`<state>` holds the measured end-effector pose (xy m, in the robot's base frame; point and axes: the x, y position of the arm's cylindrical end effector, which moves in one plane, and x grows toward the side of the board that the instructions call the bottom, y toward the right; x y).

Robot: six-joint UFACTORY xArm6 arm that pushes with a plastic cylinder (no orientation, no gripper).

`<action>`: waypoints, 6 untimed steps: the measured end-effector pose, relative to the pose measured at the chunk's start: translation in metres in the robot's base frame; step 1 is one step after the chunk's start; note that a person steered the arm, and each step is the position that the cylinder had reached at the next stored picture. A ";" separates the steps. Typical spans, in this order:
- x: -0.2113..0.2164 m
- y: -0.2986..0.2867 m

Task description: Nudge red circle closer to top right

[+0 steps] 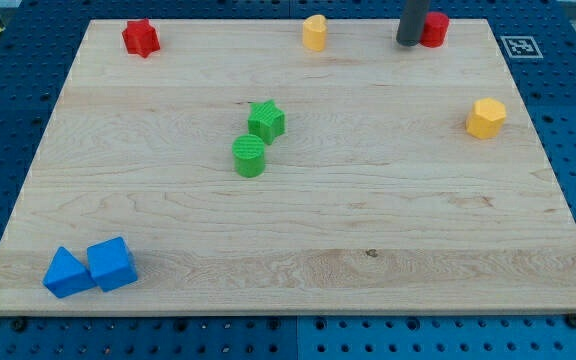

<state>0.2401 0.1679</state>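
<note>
No pincer shows; my tip (407,43) touches the left side of the small red circular block (435,28) near the pale wooden worktop's (298,230) top-right edge, a light, stiff piece probably sliding easily if pushed centrally.

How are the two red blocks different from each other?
The red star has points, while the red circle is round. The red star sits near the view's top left corner with nothing near it; the red circle sits near the top right, with my tip right against its left side. Both are red and lie near the board's top edge.
</note>
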 end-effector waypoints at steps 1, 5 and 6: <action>0.000 0.001; -0.014 0.029; -0.014 0.031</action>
